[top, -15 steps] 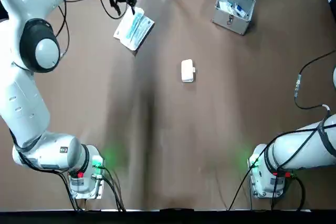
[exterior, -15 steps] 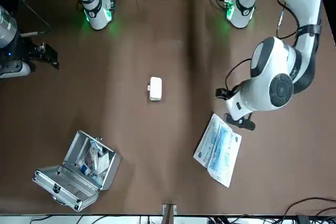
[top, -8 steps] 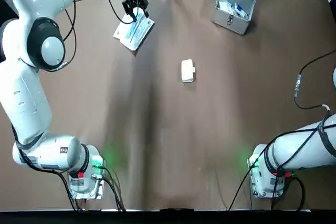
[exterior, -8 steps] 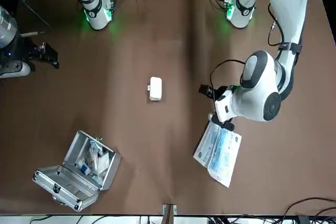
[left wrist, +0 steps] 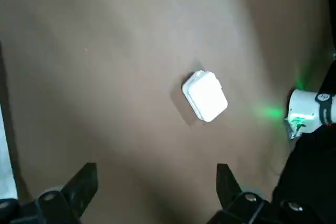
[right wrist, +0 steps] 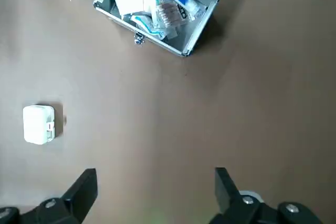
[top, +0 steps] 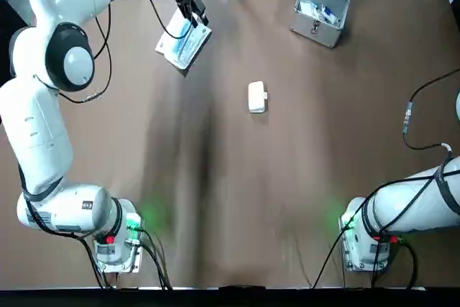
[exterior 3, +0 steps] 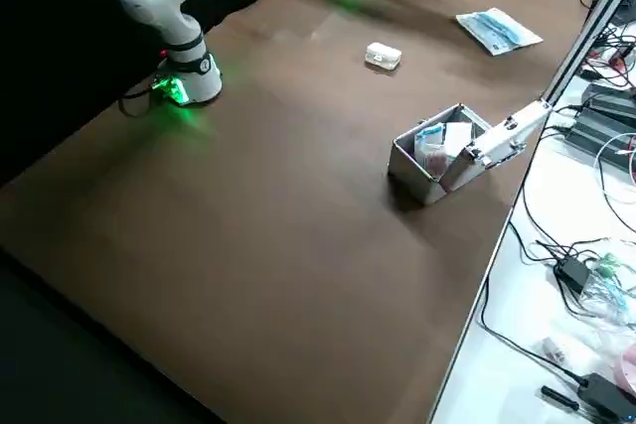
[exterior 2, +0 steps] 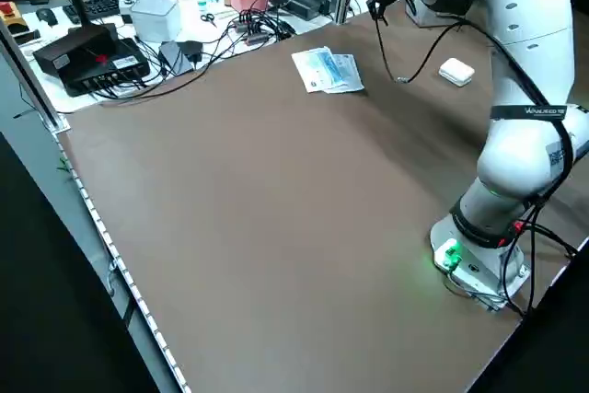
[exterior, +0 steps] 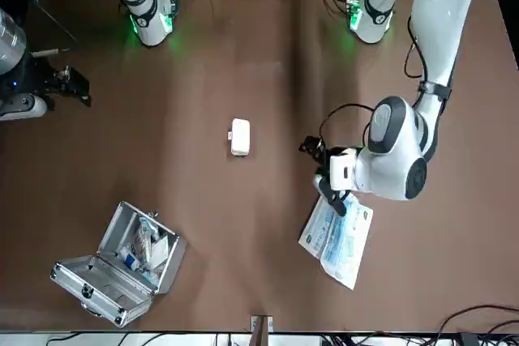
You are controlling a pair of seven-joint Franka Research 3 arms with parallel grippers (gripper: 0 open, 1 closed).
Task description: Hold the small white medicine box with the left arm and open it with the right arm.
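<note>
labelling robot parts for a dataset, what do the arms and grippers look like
The left arm has glossy white rounded shells with grey circular joint caps. The right arm is white too. Black cables loop along both, and each base glows green with a red spot. The left gripper and right gripper are black, with flat angular fingers.

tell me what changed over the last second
The left gripper, open and empty, swung across the blue-and-white packet toward the table's middle, nearer the small white box. Nothing was gripped or released. Box, packet, open metal case and the parked right gripper stayed put.
</note>
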